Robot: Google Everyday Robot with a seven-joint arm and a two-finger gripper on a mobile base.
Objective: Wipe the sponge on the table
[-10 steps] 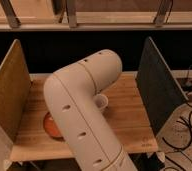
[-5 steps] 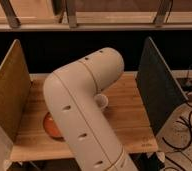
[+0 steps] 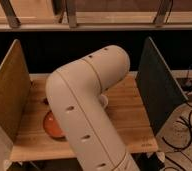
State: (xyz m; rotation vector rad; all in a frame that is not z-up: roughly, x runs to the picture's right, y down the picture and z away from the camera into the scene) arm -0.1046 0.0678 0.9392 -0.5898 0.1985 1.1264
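The light wooden table (image 3: 125, 116) fills the middle of the camera view. My thick white arm (image 3: 84, 117) bends across it from the bottom edge and covers much of the top. My gripper is hidden behind the arm's upper link, somewhere over the table's middle, and it is shut. Whether it holds anything cannot be seen. The sponge is hidden from view.
An orange pan (image 3: 51, 128) lies on the table's left part, half covered by the arm. A pale rounded edge (image 3: 103, 101) peeks out beside the arm. A tan upright panel (image 3: 8, 95) flanks the left side, a dark one (image 3: 157, 90) the right. Cables (image 3: 190, 131) lie on the floor at the right.
The arm has shifted slightly; the pan and the panels stand where they did a second ago.
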